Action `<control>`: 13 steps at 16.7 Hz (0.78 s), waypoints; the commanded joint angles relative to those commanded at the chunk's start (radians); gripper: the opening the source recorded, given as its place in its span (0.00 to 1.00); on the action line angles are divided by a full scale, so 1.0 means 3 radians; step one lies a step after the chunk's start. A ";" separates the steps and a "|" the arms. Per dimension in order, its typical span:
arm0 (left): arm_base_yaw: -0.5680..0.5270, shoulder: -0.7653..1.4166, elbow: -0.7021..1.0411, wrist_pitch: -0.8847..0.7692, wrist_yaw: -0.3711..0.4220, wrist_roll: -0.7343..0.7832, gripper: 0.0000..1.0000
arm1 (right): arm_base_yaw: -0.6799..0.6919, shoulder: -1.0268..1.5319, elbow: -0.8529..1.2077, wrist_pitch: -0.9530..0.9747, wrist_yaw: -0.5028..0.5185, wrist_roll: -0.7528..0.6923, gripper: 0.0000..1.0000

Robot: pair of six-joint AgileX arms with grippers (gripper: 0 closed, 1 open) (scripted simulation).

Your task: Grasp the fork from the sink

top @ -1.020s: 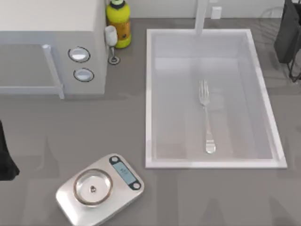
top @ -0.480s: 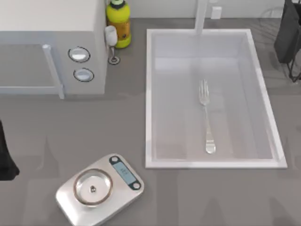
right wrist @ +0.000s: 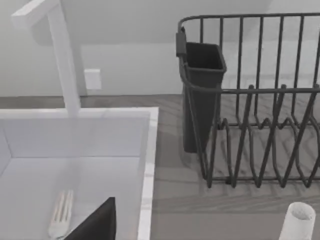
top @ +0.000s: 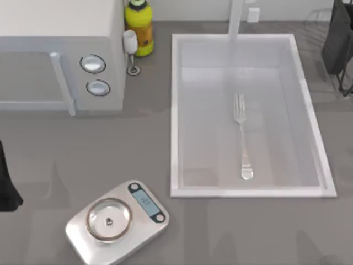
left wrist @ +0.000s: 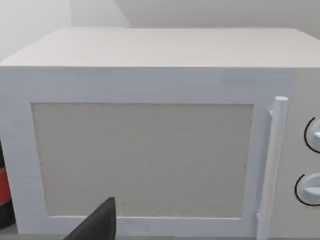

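The fork (top: 241, 135) is slim and silver and lies flat on the bottom of the sink (top: 174, 110), right of the basin's middle. Its tines point to the back wall and its rounded handle end is near the front rim. The right wrist view shows the fork's tines (right wrist: 61, 212) inside the sink (right wrist: 148, 150), with a dark part of my right gripper (right wrist: 97, 225) close beside them in the picture. My left arm (top: 6, 182) is parked at the table's left edge. A dark part of my left gripper (left wrist: 97, 227) faces the microwave door.
A grey microwave (top: 60, 61) stands at the back left, with a yellow bottle (top: 139, 27) and a small glass (top: 131, 49) beside it. A kitchen scale (top: 117, 221) sits at the front left. A black dish rack (right wrist: 260, 135) with a utensil holder (right wrist: 200, 95) stands right of the sink, and a faucet (top: 236, 19) rises behind it.
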 joint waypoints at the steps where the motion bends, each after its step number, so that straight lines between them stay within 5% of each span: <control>1: 0.0000 0.0000 0.0000 0.0000 0.0000 0.0000 1.00 | 0.0030 0.0226 0.0218 -0.0128 0.0001 0.0033 1.00; 13: 0.0000 0.0000 0.0000 0.0000 0.0000 0.0000 1.00 | 0.0544 0.4076 0.4009 -0.2295 0.0020 0.0587 1.00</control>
